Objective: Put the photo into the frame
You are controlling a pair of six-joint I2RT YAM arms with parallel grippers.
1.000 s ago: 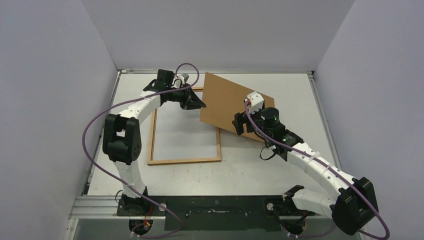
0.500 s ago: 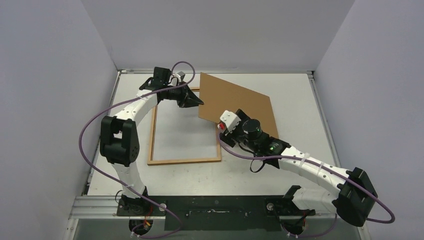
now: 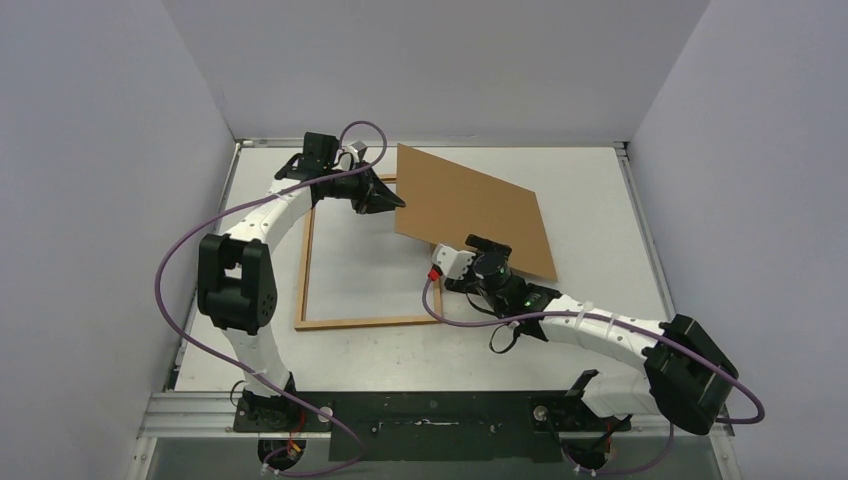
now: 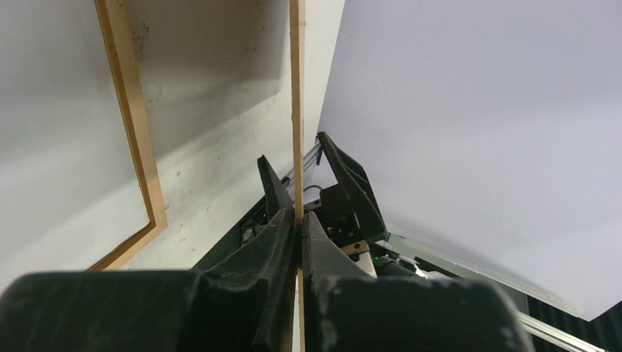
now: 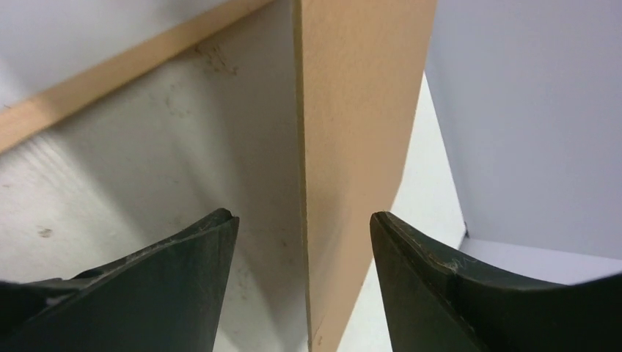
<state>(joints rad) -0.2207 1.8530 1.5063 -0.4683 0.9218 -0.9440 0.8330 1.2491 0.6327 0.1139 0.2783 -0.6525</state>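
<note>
left end effector (image 4: 297, 220) pinches the fibreboard backing panel (image 3: 480, 205), tilted off the worktop (image 3: 600, 180). right end effector (image 5: 302, 218) is spread astride its edge. the frame (image 3: 370, 321) lies flat near the worktop's left edge.

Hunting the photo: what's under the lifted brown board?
Under the board, wrist views show shaded table and a frame rail. No print shows; the board covers the rest from above.

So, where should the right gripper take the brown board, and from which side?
The thin near edge of the board, from the robot's side, a finger on each face. The left gripper holds its left edge up, so this edge is free.
</note>
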